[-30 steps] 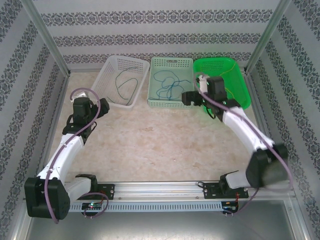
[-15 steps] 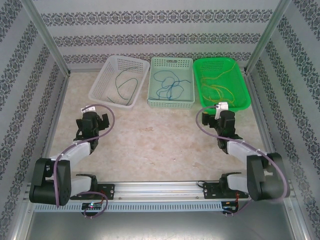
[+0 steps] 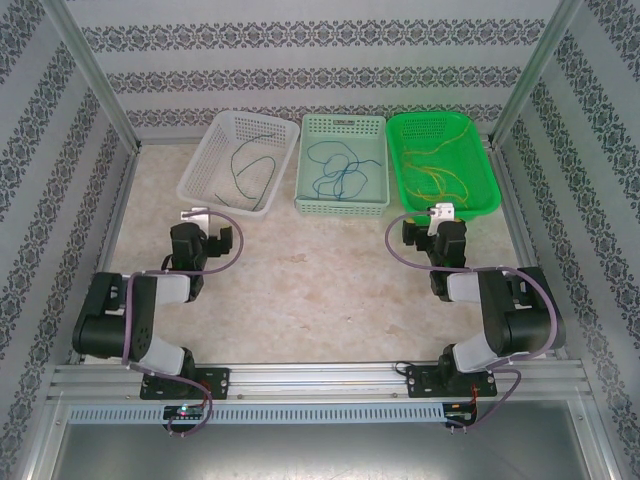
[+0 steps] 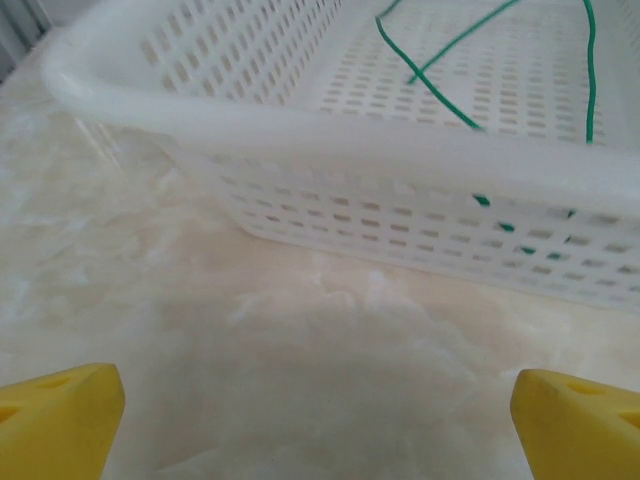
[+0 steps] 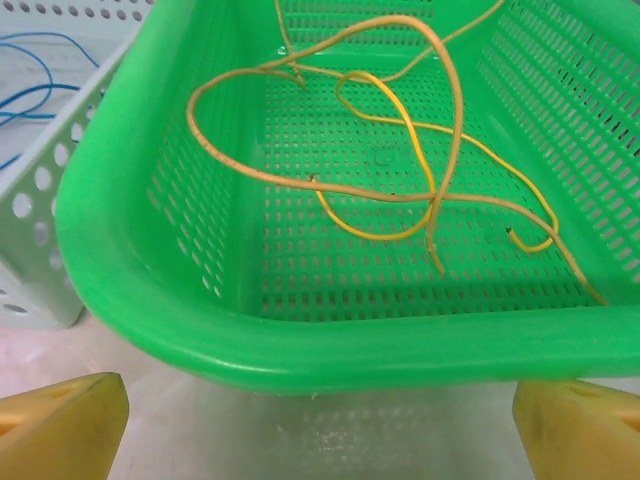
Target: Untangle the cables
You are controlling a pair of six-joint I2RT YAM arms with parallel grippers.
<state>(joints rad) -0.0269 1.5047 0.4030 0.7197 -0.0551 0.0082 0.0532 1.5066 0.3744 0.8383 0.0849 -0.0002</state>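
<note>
- Green cable [image 4: 420, 70] lies loose in the white basket [image 4: 300, 120]. Blue cable [image 3: 340, 178] is in the middle basket [image 3: 340, 207]. Yellow cables [image 5: 435, 200] are in the green basket [image 5: 300, 350].
- Left hand [image 4: 318, 425]: wide, empty, low over the table [image 3: 300, 280], just short of the white basket.
- Right hand [image 5: 320, 425]: wide, empty, just short of the green basket.
- Judgement: strands are thin, light, limp and probably slippery, and will trail when lifted.
- Yellow loops cross each other. Pinch a raised loop or free end, not the crossing.

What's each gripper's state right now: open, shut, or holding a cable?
Left gripper: open, holding nothing.
Right gripper: open, holding nothing.
</note>
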